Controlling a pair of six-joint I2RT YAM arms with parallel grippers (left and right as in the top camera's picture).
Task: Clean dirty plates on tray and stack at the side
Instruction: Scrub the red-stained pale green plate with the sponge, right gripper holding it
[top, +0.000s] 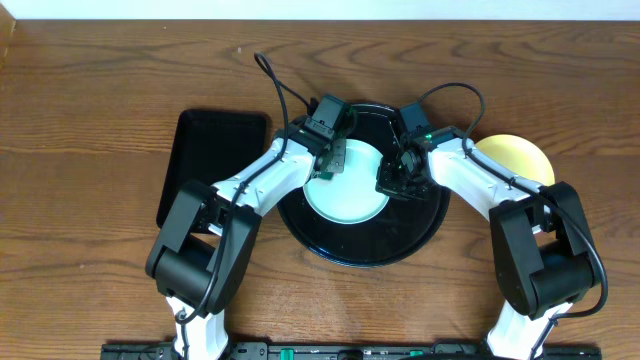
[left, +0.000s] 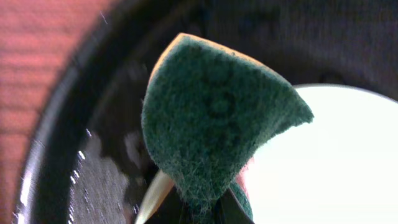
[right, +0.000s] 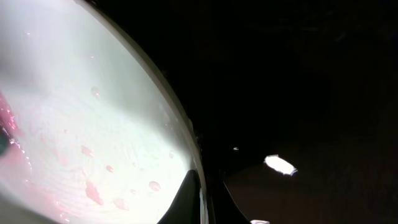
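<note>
Wooden table | black tray | left tool clamps green sponge | right tool pinches plate rim

Both arms reach forward and bend inward at the elbows, with the wrists tilted down. The left fingers are pinched on a green sponge. The right fingers, just to their right, are closed on the rim of a plate.
</note>
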